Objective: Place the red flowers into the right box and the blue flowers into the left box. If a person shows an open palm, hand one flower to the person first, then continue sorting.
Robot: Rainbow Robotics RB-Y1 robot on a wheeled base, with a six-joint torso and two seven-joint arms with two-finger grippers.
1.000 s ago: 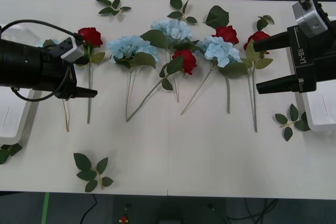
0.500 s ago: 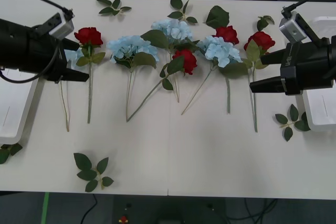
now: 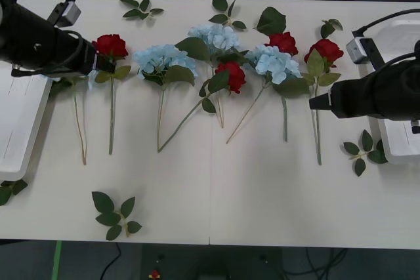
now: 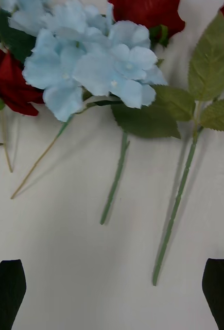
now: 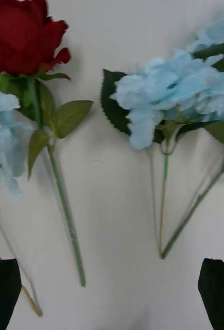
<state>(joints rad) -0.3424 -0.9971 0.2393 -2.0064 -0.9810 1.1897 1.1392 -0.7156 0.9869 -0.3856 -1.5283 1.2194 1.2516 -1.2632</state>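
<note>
1. The red flowers [image 3: 230,75] and the blue flowers [image 3: 159,59] lie in a loose row across the far half of the white desk [image 3: 262,195], heads toward the far edge and stems pointing toward the robot.
2. None of the flowers lies in a box; all rest flat on the desk.
3. The left box [image 3: 16,122] sits at the left edge of the desk, the right box [image 3: 400,142] at the right edge.
4. The left tool [image 5: 112,294] hangs over the left end of the row, released, its two black fingertips [image 5: 3,294] spread wide and holding nothing.
5. In the left wrist view, a red rose with a green stem and a blue cluster lie on the desk ahead of that tool, apart from its fingertips.
6. The right tool [image 4: 112,294] hangs over the right end of the row near the rightmost rose [image 3: 326,50], also released and grasping nothing.
7. In the right wrist view, two green stems lie between the spread fingertips, without touching them.
8. Loose leaf sprigs [image 3: 113,213] lie scattered on the desk, near both its near and far edges.
</note>
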